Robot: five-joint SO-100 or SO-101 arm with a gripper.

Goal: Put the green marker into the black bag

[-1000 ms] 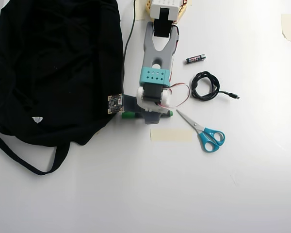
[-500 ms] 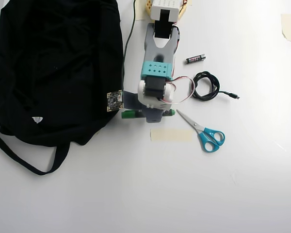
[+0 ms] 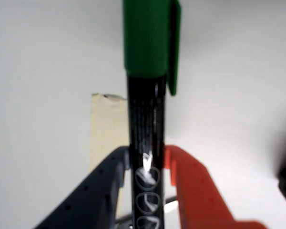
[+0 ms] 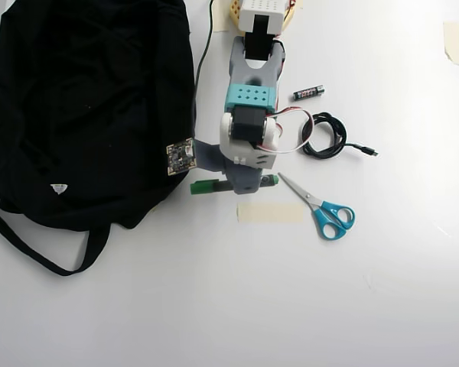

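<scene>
The tool (image 3: 148, 164) is clenched on the green marker (image 3: 146, 109), its grey and orange fingers pressing the dark barrel from either side in the wrist view. In the overhead view the green marker (image 4: 209, 185) lies crosswise under the arm, just right of the black bag (image 4: 84, 107), near the scissors (image 4: 321, 208) and a tape strip (image 4: 269, 212) on the bench (image 4: 291, 306).

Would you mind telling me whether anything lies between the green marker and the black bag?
Nothing visible does. The gripper has the green marker between its fingers, and only bare white table separates it from the black bag on the left of the overhead view.
</scene>
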